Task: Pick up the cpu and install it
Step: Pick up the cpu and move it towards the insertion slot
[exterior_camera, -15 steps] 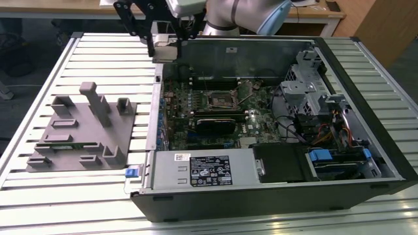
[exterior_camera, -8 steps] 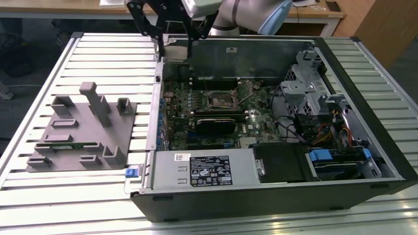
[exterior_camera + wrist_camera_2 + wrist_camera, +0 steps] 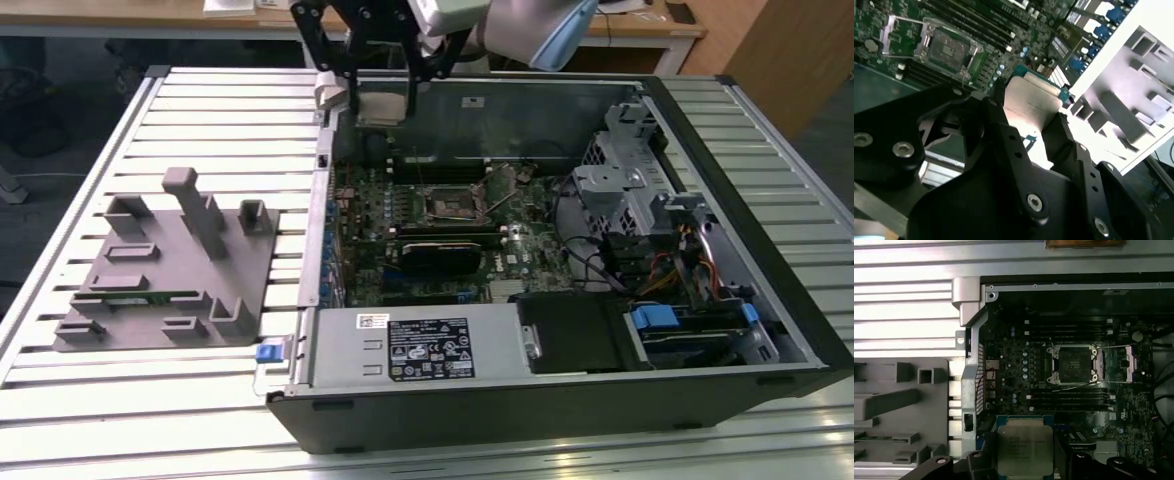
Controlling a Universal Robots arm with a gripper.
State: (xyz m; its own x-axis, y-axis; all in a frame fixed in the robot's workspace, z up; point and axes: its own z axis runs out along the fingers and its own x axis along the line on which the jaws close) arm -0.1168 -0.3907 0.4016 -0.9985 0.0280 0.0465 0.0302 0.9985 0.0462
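My gripper (image 3: 378, 95) hangs over the back left corner of the open computer case (image 3: 747, 390), shut on the cpu (image 3: 380, 106). The cpu (image 3: 1024, 450) is a flat square chip with a silver-grey metal top, and a black finger (image 3: 1066, 462) presses on each of two opposite edges. In the second wrist view the cpu (image 3: 1031, 102) sits between the same fingers of the gripper (image 3: 1029, 120). The silver-framed socket (image 3: 451, 205) on the green motherboard lies open below and ahead, with its lever raised; both wrist views show this socket (image 3: 1074, 364) (image 3: 949, 47).
A grey moulded fixture (image 3: 160, 270) lies on the slatted table (image 3: 80, 120) at the exterior view's left, with a green memory stick (image 3: 134, 297) in it. Inside the case are a power supply (image 3: 414, 345), a metal drive cage (image 3: 641, 190) and cables (image 3: 667, 270).
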